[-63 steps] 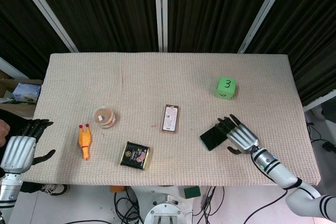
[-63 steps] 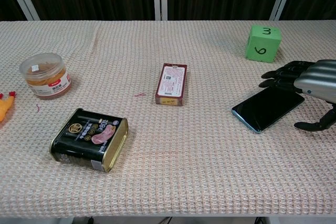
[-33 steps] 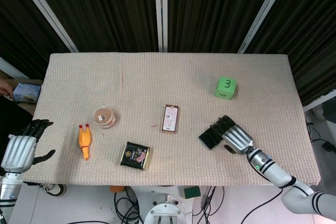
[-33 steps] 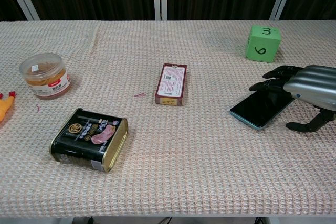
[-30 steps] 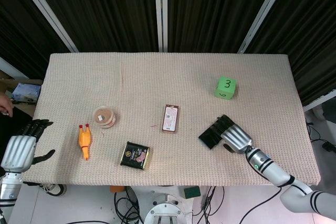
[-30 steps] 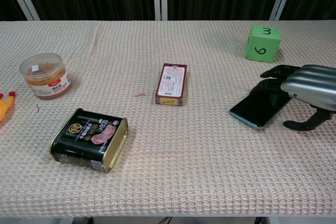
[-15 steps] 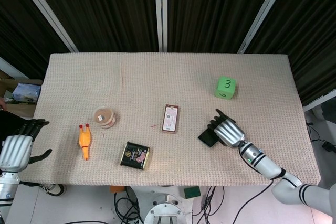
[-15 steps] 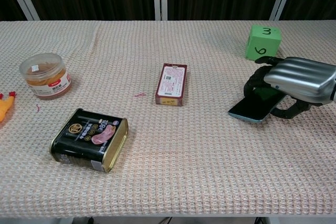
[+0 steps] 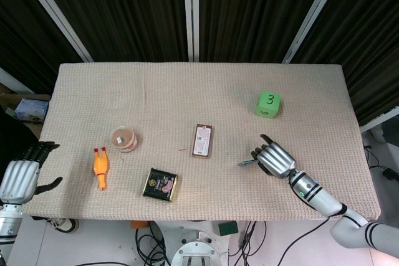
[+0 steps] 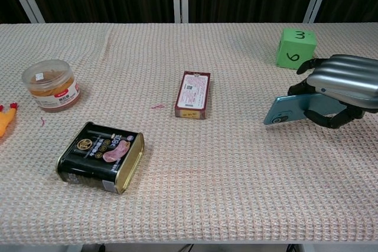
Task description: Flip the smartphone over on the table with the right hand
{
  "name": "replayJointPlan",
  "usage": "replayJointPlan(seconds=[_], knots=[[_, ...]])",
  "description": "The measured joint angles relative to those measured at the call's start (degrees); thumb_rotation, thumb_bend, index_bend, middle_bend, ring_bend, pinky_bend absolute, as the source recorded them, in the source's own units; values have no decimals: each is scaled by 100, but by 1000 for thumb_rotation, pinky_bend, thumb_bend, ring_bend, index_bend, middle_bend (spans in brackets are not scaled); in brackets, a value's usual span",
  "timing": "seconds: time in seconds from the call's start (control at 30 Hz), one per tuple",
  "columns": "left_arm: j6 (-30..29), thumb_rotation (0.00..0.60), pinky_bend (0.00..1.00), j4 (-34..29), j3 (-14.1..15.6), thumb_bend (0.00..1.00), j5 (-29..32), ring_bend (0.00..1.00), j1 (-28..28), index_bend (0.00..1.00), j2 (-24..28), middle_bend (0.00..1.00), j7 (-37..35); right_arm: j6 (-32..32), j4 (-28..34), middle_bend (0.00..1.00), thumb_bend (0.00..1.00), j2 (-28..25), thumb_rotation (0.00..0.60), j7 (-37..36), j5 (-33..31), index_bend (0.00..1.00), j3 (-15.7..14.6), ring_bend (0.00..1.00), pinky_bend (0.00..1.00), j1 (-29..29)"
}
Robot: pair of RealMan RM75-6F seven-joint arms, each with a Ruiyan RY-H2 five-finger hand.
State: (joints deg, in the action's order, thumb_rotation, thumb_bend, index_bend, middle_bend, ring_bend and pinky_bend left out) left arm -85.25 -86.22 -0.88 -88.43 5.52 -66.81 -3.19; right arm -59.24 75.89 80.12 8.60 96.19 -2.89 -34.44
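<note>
My right hand [image 10: 339, 90] [image 9: 274, 158] grips the smartphone [image 10: 290, 109] at the right side of the table. The phone stands up on its long edge, its light blue back facing the chest camera, its lower left corner near the cloth. In the head view the smartphone [image 9: 245, 163] shows only as a thin edge sticking out left of the hand. Fingers wrap over the top edge and the thumb lies under the back. My left hand [image 9: 20, 175] hangs at the table's near left corner, fingers apart, holding nothing.
A green numbered cube [image 10: 296, 47] stands just behind the right hand. A small red box [image 10: 193, 94] lies mid-table. A dark tin [image 10: 101, 156], an orange-filled jar [image 10: 51, 84] and a rubber chicken [image 9: 100, 169] lie to the left on the woven tablecloth [image 10: 195, 193].
The right hand slid its fingers over the flat, screen-up phone, closed on it and tipped it up onto its edge, so the blue back now shows. The left hand stayed put.
</note>
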Motion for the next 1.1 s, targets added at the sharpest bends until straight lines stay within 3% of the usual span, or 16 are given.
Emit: replayJointPlan(seconds=[0.13,0.2,0.27,0.3,0.33,0.37,0.53,0.87,1.03,1.1], knots=[[20,600,338,21,9,120,-3,152,7,225,-19,201,-14,357,311,697,805,-235,600,-23,-264,808,-22,538,183,-27],[16,600,338,24,9,120,0,152,4,225,-19,201,-14,633,435,595,786,-300,600,-99,-421,702,-26,436,133,-77],[19,600,338,26,7,120,16,152,0,225,-13,201,-14,825,485,286,741,-331,600,-165,-501,370,-29,145,31,-128],[21,600,338,28,4,121,23,152,0,225,-10,201,-15,873,470,154,715,-326,600,-181,-516,212,-24,53,6,-144],[25,600,338,30,2,120,30,152,0,225,-7,201,-19,866,435,37,683,-311,600,-183,-526,59,-13,0,0,-149],[33,600,339,33,-1,120,36,152,3,225,-4,201,-24,831,389,2,659,-287,600,-191,-542,4,8,0,0,-150],[60,600,340,45,-1,120,40,152,16,225,-9,201,-35,340,-5,0,496,-17,600,-582,-534,0,181,0,0,-122],[37,600,339,57,4,120,53,152,-3,225,-15,201,-37,-92,-961,0,501,501,600,-1077,-313,0,358,0,0,-222],[10,600,338,94,0,121,60,152,-22,225,-29,201,-75,-1063,-1027,0,465,547,593,-973,-134,0,370,0,0,49],[-9,600,337,125,0,121,51,152,-27,225,-44,201,-103,-1521,-933,0,450,494,551,-837,-155,0,351,0,0,350]])
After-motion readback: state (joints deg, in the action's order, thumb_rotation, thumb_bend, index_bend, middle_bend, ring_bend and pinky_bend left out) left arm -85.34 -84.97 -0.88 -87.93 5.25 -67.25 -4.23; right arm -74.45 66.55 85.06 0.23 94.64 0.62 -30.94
